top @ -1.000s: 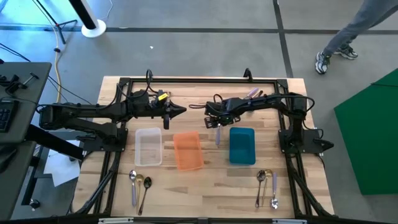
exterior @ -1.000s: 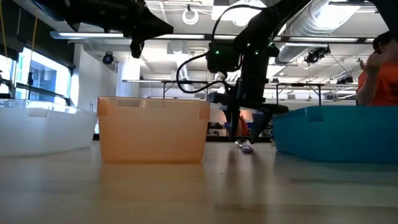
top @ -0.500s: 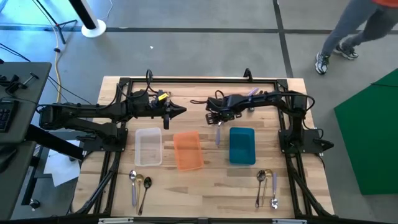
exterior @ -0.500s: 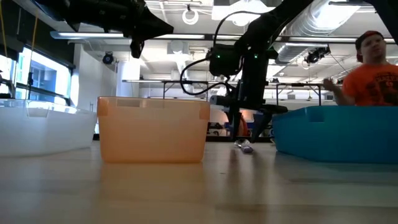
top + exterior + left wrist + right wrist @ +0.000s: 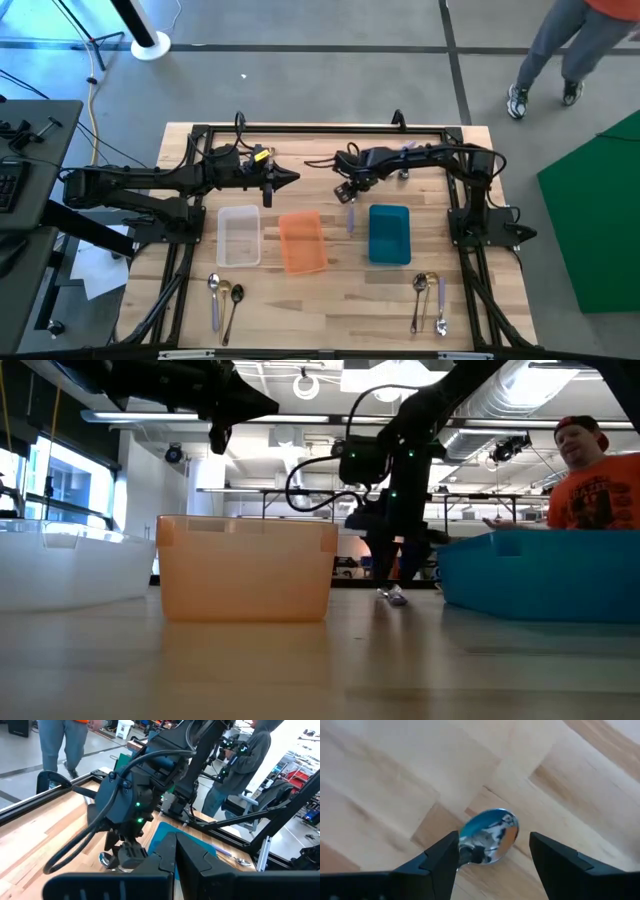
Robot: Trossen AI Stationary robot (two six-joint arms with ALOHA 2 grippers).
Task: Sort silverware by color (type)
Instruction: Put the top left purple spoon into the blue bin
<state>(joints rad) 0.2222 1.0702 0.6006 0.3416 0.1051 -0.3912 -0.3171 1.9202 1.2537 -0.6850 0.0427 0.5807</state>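
**A:** Where is the right gripper [image 5: 347,186] just now?

**B:** Over the far half of the table [image 5: 330,290], above the gap between the orange tray [image 5: 301,241] and the blue tray [image 5: 389,234]. Its fingers [image 5: 440,860] are partly open with nothing between them. The wrist view looks straight down on the bowl of a silver spoon [image 5: 490,834] lying on the wood, framed by the two fingers but not pinched.

**A:** Is that the lilac-handled spoon [image 5: 350,218] seen from above?

**B:** It appears so. It lies flat in the gap between the orange and blue trays, close to the blue one's edge, bowl end toward the gripper. From table height the same piece shows as a small lilac shape on the wood below the gripper.

**A:** And the left gripper [image 5: 292,178]?

**B:** Clenched shut, empty, held in the air beyond the clear tray [image 5: 239,235] and well apart from the right one.

**A:** The remaining silverware?

**B:** Two groups at the near edge, and more at the far side under the right arm. Near the left corner, a lilac-handled silver spoon, a gold one and a dark spoon [image 5: 234,308] lie close together. Near the right corner, another cluster [image 5: 429,300] of silver, gold and lilac-handled pieces. I cannot see any silverware in the three trays.

**A:** Anyone about?

**B:** A person in an orange shirt [image 5: 594,490] behind the table
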